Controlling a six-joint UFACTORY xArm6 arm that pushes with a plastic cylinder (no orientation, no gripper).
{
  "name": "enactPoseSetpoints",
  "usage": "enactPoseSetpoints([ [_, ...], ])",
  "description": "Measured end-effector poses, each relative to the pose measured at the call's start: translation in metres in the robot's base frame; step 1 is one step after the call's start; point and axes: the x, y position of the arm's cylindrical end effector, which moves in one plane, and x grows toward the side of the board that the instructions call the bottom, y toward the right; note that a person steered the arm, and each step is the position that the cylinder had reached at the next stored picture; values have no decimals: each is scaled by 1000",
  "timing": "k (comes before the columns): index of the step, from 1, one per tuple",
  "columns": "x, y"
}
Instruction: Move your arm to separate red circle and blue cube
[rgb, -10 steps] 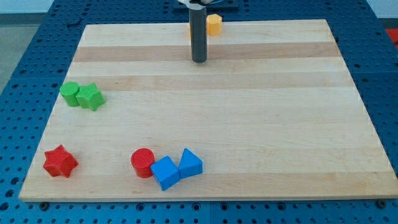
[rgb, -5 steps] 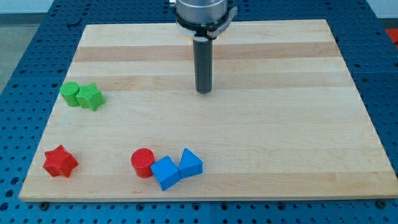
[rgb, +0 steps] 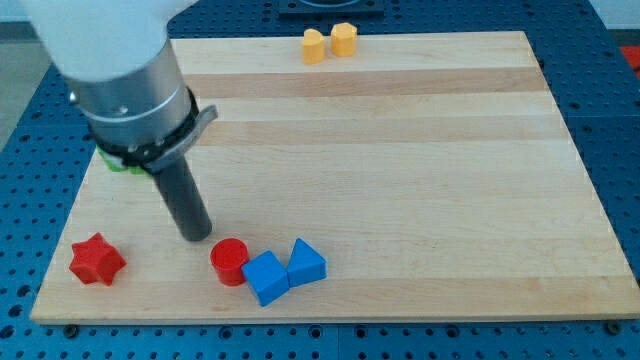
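The red circle (rgb: 229, 261) sits near the view's bottom, left of centre, touching the blue cube (rgb: 265, 277) at its right. A blue triangular block (rgb: 305, 263) touches the cube's right side. My tip (rgb: 196, 236) is on the board just up and left of the red circle, a small gap apart from it.
A red star (rgb: 97, 260) lies at the view's bottom left. Two yellow blocks (rgb: 329, 42) sit at the top edge. Green blocks (rgb: 122, 164) at the left are mostly hidden behind the arm's body. The wooden board (rgb: 420, 180) lies on a blue perforated table.
My tip has swept from the board's upper middle down and to the left, ending beside the red circle. The arm now covers the green blocks. No block has moved.
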Motion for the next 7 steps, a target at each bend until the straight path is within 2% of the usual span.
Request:
enactPoseSetpoints([
  [2,70,1],
  [4,74,21],
  [7,51,46],
])
